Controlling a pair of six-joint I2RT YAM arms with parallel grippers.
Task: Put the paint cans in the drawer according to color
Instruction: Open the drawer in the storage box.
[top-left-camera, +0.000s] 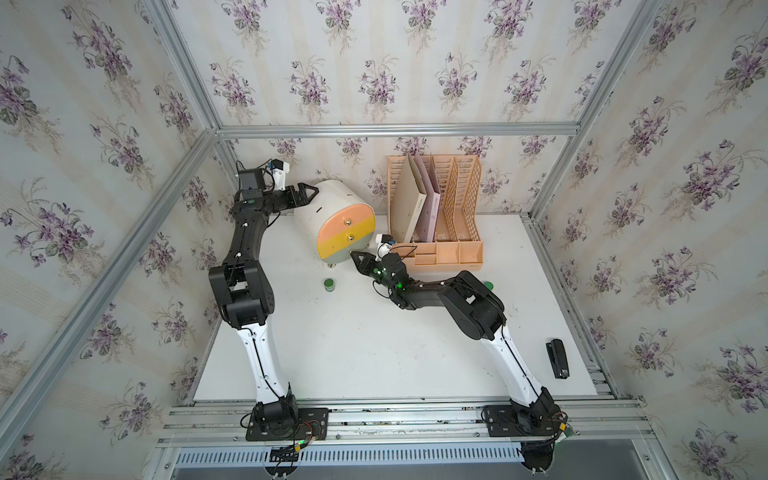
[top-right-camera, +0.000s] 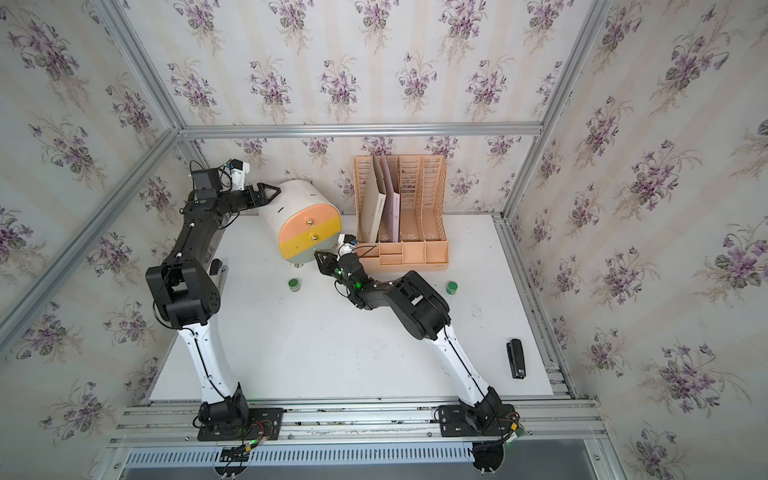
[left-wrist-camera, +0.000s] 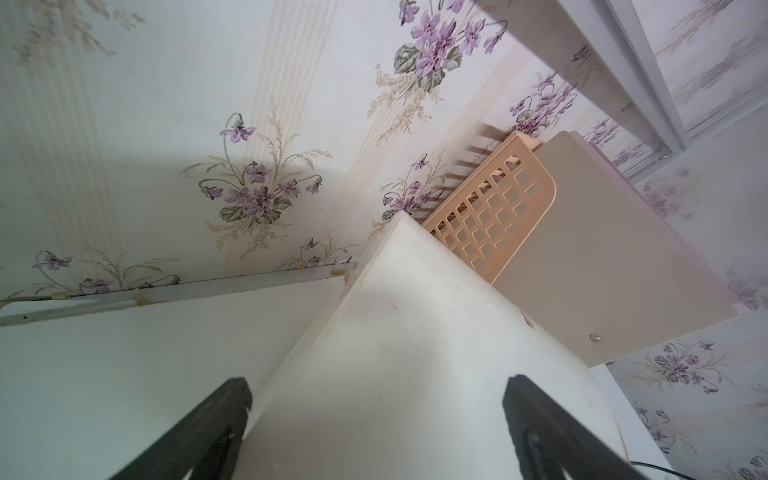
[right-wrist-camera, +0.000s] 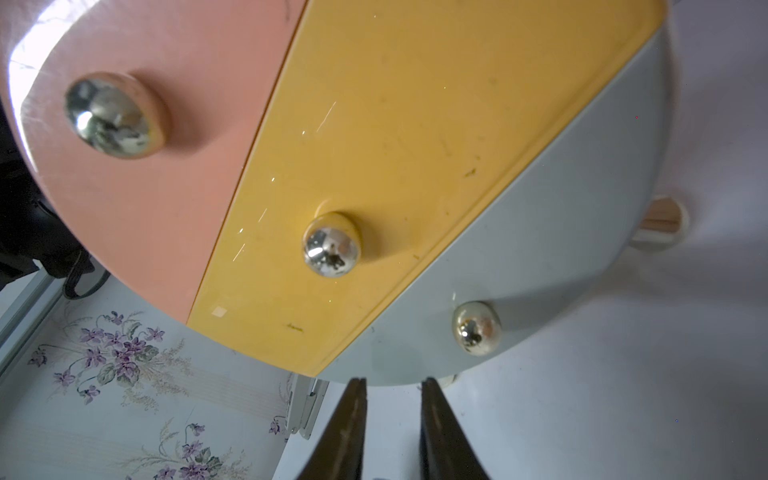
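The drawer (top-left-camera: 332, 224) is a white rounded chest tipped back, and its peach, yellow and grey-green fronts (right-wrist-camera: 540, 232) are all shut. My left gripper (top-left-camera: 309, 193) is open wide at the chest's rear, with the white body (left-wrist-camera: 415, 353) between its fingers (left-wrist-camera: 232, 415). My right gripper (right-wrist-camera: 392, 384) stands open by a narrow gap with nothing in it, just off the lower rim of the grey-green front, near that front's gold knob (right-wrist-camera: 477, 328). One green-lidded paint can (top-left-camera: 330, 285) stands in front of the chest. Another paint can (top-right-camera: 452, 287) stands beside my right arm.
A peach lattice file rack (top-left-camera: 436, 208) holding folders stands right of the chest against the back wall. A black stapler (top-left-camera: 558, 358) lies near the table's right edge. My right arm stretches across the table's middle right.
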